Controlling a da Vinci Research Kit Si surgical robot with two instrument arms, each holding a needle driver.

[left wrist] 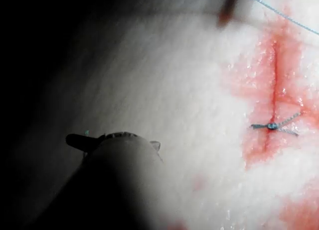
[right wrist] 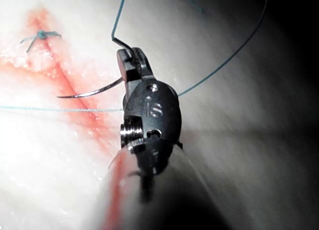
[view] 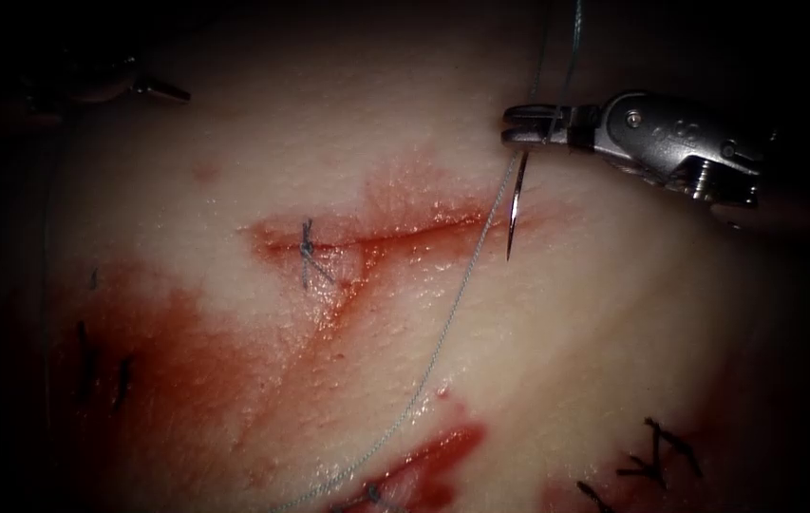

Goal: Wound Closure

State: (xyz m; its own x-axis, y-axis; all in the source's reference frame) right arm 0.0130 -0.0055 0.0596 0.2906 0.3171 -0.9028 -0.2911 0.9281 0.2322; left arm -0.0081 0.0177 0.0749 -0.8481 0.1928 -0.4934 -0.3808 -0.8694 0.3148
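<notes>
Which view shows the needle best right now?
The right wrist view: the needle curves out from the right pincer, gripped near its thread end, tip free above the tissue. The endoscope view shows it edge-on, hanging near the cut's right end.

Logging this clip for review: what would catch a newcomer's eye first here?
The right tool stands out, its jaws shut on the curved needle near its thread end, tip hanging free above the cut's right end. Thread trails across the tissue. One knotted stitch sits at the cut's left; the left tool waits far left.
</notes>
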